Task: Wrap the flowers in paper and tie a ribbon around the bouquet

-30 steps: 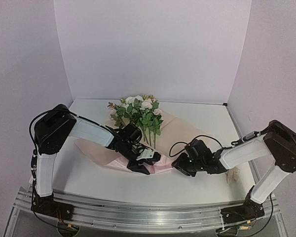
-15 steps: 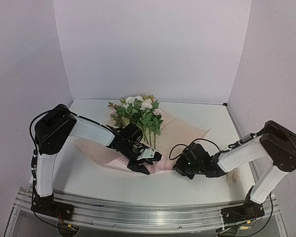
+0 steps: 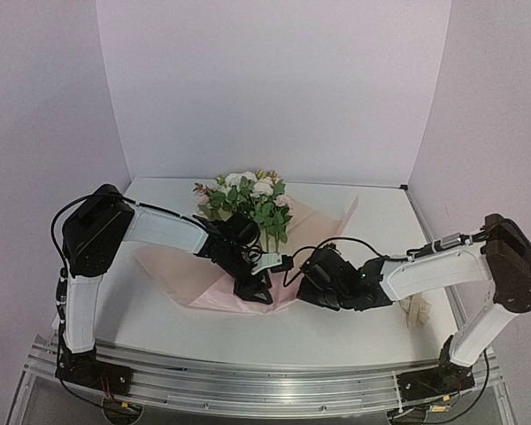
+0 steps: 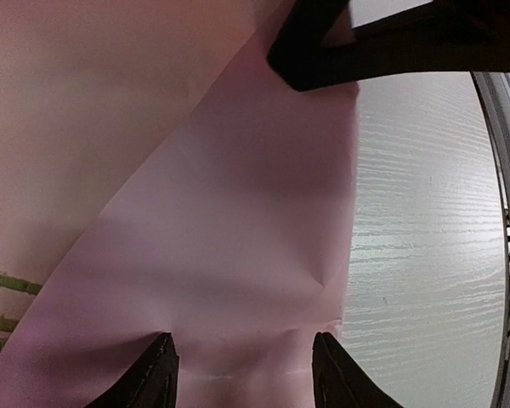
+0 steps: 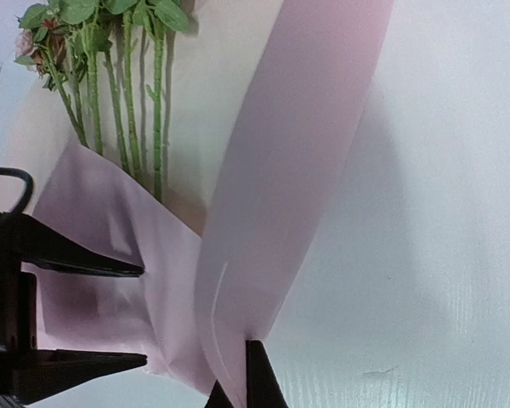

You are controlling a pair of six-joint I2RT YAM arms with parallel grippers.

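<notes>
The flowers lie on the pink paper with their blooms toward the back wall; their green stems run down onto the sheet. My right gripper is shut on the paper's right edge, which rises and curls over toward the stems. In the left wrist view my left gripper stands open, both fingertips resting on a folded flap of paper near the stem ends. The two grippers are close together. A cream bundle, apparently the ribbon, lies under the right forearm.
White walls close in the white table at the back and both sides. A metal rail runs along the near edge. The paper's lifted corner stands up right of the flowers.
My right gripper has shut on the paper's edge and moved left toward the left gripper, lifting the sheet's right side. The left gripper has shifted slightly and stays open.
</notes>
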